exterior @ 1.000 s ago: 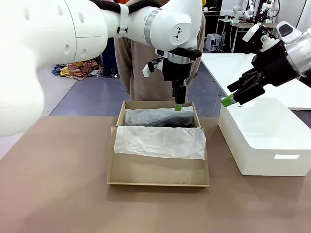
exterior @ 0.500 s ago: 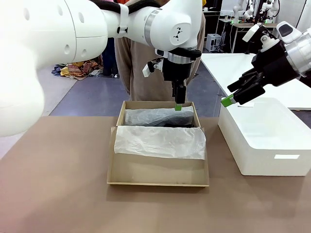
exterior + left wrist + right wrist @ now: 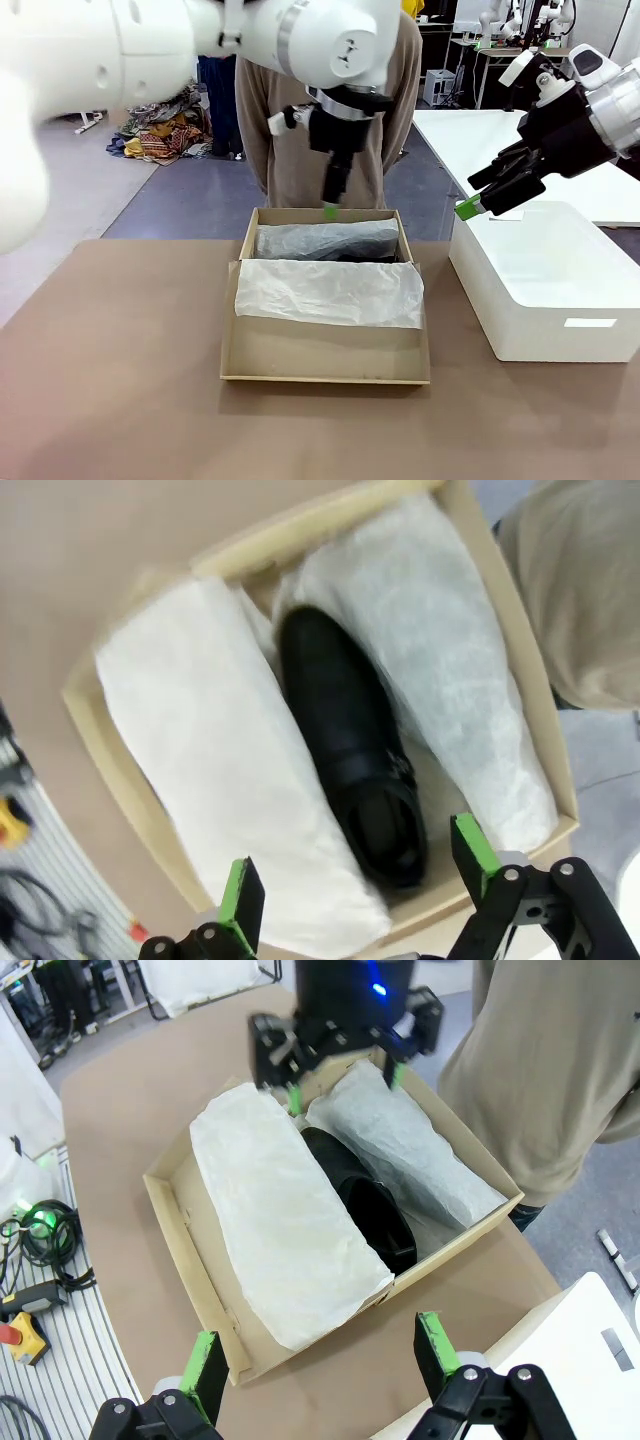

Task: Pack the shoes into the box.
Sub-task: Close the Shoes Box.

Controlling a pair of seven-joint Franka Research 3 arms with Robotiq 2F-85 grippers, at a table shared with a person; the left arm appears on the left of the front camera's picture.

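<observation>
Plainly, one tan cardboard shoebox [image 3: 325, 350] sits open on the brown table [image 3: 100, 380], lined with white tissue. Inside it lies one tissue bundle, on the far side; a flat tissue sheet is folded out over the near edge onto the open lid. One glossy black shoe [image 3: 345, 740] lies bare in the gap between them, its strap and small buckle facing up. The bundle looks greyish from the front; I cannot tell what it wraps.

Two grippers show. The left gripper [image 3: 330, 205] hangs above the box's far edge, clear of it; its wrist view shows both green-padded fingers [image 3: 243, 895] spread wide over the shoe, touching nothing. The right gripper [image 3: 470, 208] hovers above one white rectangular tub [image 3: 545, 300] just beside the box, fingers [image 3: 432, 1345] likewise spread and empty. One person in a tan top [image 3: 300, 150] stands behind the box.
</observation>
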